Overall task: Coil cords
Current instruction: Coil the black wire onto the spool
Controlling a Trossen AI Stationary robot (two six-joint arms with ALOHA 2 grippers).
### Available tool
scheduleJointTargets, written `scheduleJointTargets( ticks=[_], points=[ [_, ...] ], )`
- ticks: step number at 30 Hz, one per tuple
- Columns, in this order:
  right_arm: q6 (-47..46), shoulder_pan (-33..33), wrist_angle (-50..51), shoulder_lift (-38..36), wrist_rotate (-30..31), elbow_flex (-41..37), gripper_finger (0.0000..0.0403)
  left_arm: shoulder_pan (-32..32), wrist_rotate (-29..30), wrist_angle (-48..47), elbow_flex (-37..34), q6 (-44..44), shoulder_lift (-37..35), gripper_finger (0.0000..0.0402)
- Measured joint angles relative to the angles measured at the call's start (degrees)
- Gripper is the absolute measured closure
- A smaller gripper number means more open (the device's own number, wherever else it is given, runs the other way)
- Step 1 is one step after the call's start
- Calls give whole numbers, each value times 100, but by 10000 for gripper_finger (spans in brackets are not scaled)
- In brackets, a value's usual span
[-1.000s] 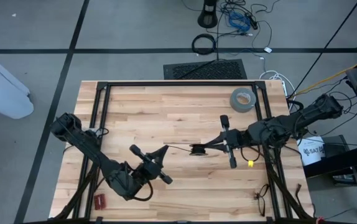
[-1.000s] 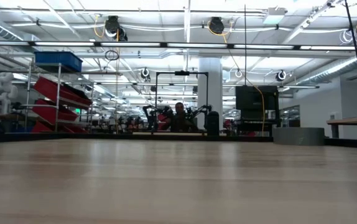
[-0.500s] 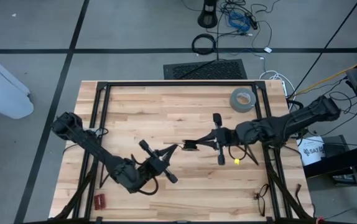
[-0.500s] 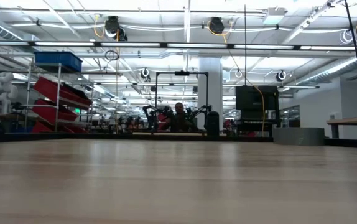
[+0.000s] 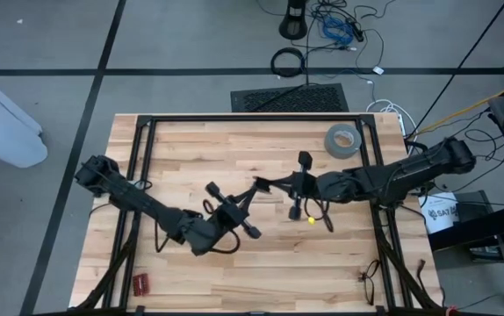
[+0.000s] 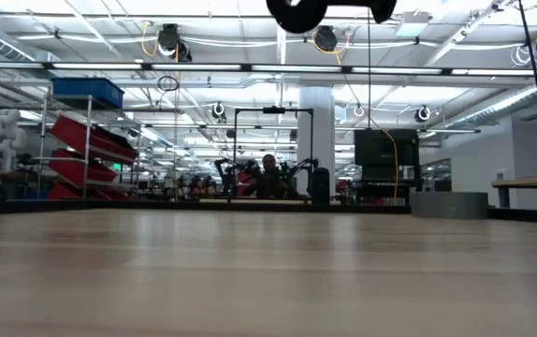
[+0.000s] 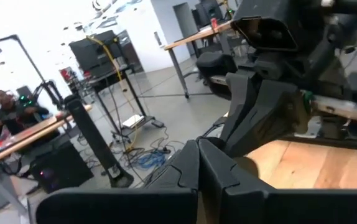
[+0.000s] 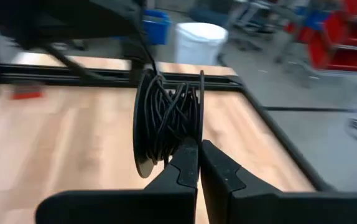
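Winding round a small spool (image 8: 166, 127) held up over mid-table, the cord (image 8: 172, 118) sits in loose, crossing turns. The right gripper (image 8: 197, 155) is pinched closed on the spool's rim; the left gripper (image 7: 198, 163), just beside it, is closed too, though what it holds cannot be told. Slack turns could slide off the rim, or a thin grip could let the spool twist free

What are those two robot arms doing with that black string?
They are winding a thin black cord onto a small spool. The right gripper is shut on the spool's rim, holding it up above the wooden table. The left gripper, also shut, is close beside it near the table's middle. A grey tape roll lies untouched nearby.
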State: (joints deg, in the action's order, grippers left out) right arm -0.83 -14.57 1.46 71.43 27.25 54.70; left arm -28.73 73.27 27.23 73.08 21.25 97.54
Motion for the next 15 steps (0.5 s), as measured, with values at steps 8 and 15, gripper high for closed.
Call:
scheduleJointTargets(
  ticks=[8, 15],
  points=[
    [19, 35, -212, 276, 895, -1, 403, 430, -635, -819, 0, -1042, 0, 402],
    [59, 35, -346, 417, 1230, 0, 403, 624, -843, -1134, 0, -1645, 2, 402]
  ],
)
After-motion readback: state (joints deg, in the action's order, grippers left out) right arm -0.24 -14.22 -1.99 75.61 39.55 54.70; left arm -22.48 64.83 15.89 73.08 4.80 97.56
